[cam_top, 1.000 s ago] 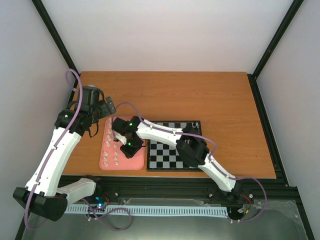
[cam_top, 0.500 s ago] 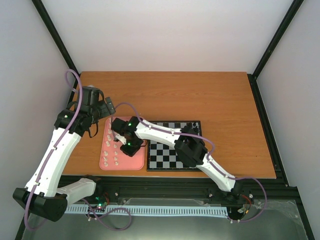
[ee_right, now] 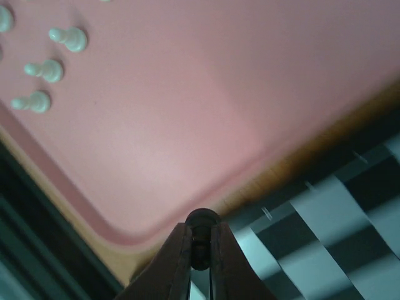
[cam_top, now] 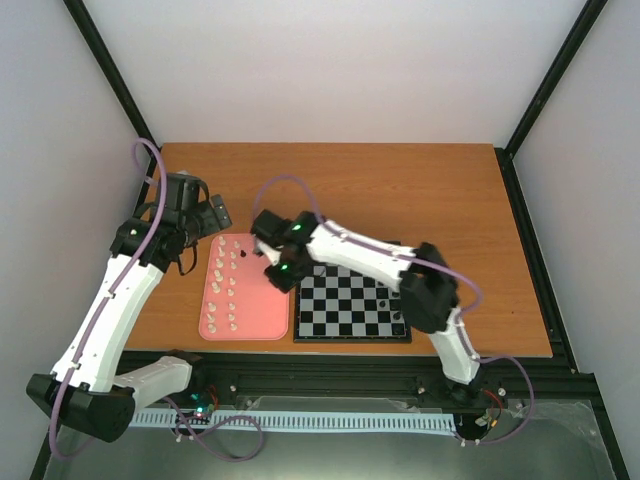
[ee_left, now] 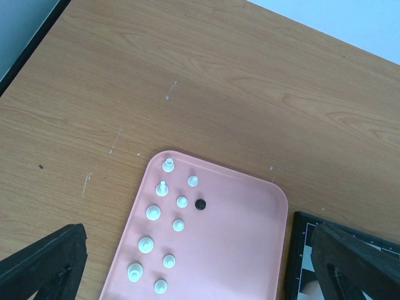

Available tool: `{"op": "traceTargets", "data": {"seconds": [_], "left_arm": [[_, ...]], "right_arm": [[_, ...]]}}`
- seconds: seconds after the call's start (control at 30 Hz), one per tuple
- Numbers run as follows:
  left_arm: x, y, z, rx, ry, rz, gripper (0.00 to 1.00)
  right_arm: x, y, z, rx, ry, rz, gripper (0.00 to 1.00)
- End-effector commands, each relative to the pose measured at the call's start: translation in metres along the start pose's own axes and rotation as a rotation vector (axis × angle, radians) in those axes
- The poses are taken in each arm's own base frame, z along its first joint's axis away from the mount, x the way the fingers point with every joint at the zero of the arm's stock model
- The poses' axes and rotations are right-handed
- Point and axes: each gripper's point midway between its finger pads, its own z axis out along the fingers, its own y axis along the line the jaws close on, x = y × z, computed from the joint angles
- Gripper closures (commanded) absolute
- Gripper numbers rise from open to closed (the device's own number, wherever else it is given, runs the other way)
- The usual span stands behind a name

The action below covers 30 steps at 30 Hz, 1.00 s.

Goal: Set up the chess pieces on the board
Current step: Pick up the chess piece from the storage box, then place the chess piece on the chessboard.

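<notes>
As my right pincer (ee_right: pixel 200 253) is clamping a tiny black chess piece (ee_right: pixel 203 220) at the very end of its jaws, I am risking it twisting loose short of its chessboard (ee_right: pixel 350 250) square.

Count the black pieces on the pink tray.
1. The black piece stands on the pink tray, right of the white pieces. The right gripper holds another, off the tray. None seems hidden.

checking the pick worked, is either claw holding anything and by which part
The right claw pinches a black chess piece by its body, just below its round head. The left claw is open and empty.
</notes>
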Motion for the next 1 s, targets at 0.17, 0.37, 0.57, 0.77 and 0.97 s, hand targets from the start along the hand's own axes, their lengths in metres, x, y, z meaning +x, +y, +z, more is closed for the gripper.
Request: {"op": "traceTargets", "data": {"seconds": [0.17, 0.37, 0.57, 0.77, 0.97], "left_arm": [[-0.01, -0.009, 0.011, 0.007, -0.012, 0.008, 0.0], [0.001, -0.014, 0.025, 0.019, 0.031, -0.004, 0.0], [0.003, -0.017, 0.036, 0.01, 0.051, 0.006, 0.0], [0.002, -0.019, 0.039, 0.008, 0.054, 0.012, 0.0], [0.003, -0.018, 0.04, 0.005, 0.057, 0.01, 0.0]], "right_arm": [[0.098, -0.072, -0.068, 0.086, -0.046, 0.292, 0.93], [0.165, -0.101, -0.072, 0.122, -0.029, 0.464, 0.93], [0.197, -0.11, -0.058, 0.093, -0.013, 0.581, 0.93], [0.212, -0.117, -0.048, 0.054, -0.003, 0.634, 0.93], [0.215, -0.124, -0.04, 0.067, 0.021, 0.637, 0.93]]}}
